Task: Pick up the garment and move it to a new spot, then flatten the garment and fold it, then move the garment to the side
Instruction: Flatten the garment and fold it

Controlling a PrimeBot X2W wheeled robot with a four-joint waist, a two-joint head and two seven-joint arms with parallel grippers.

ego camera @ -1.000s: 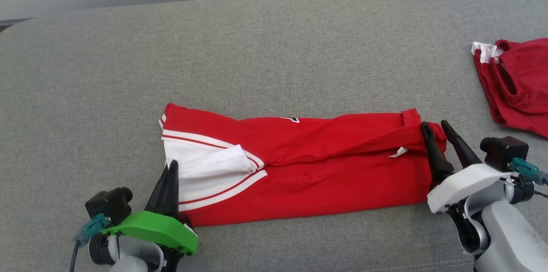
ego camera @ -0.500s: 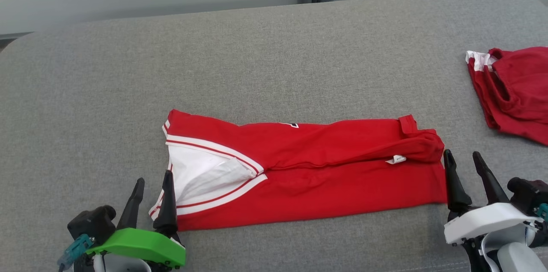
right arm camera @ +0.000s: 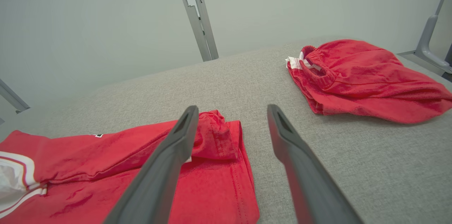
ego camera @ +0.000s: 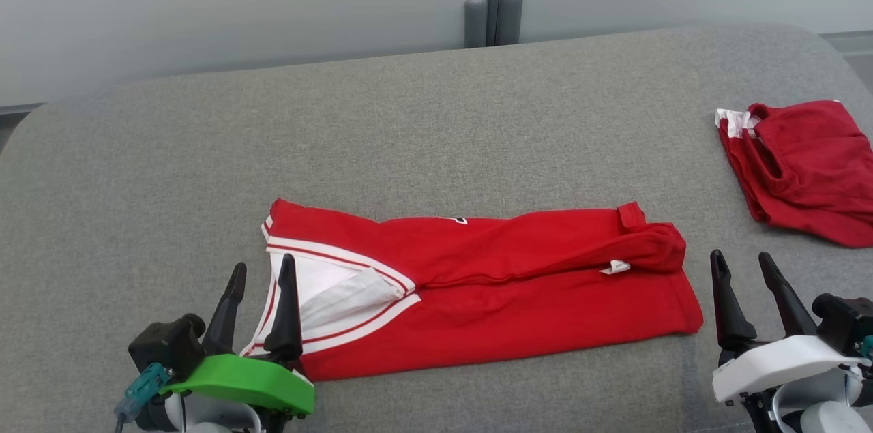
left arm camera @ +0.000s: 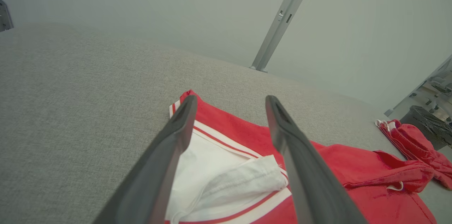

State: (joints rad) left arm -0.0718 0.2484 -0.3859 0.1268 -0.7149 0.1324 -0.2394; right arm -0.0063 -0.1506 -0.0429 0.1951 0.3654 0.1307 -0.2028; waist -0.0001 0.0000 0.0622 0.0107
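Head view shows the left gripper (ego camera: 263, 264) with its two fingers spread apart and nothing between them. Just ahead of its fingertips lies the white striped end (ego camera: 320, 286) of the red garment (ego camera: 491, 283); whether a finger touches the cloth I cannot tell. The right gripper (ego camera: 739, 256) is also spread and empty, just beside the garment's other end, with a strip of grey cushion (ego camera: 409, 133) between them.

The garment stretches between the two grippers as a long band folded lengthwise. It looks light, soft and limp, so lifted by one point it would likely sag and fall open. The better hold seems to be both short ends at once, pinching all layers near the corners closest to the grippers. The bunched roll (ego camera: 655, 242) ahead of the right gripper is thicker, and the loose white flap (ego camera: 354, 286) may slip free. Farther off beyond the right gripper sits a second red heap (ego camera: 805, 167).
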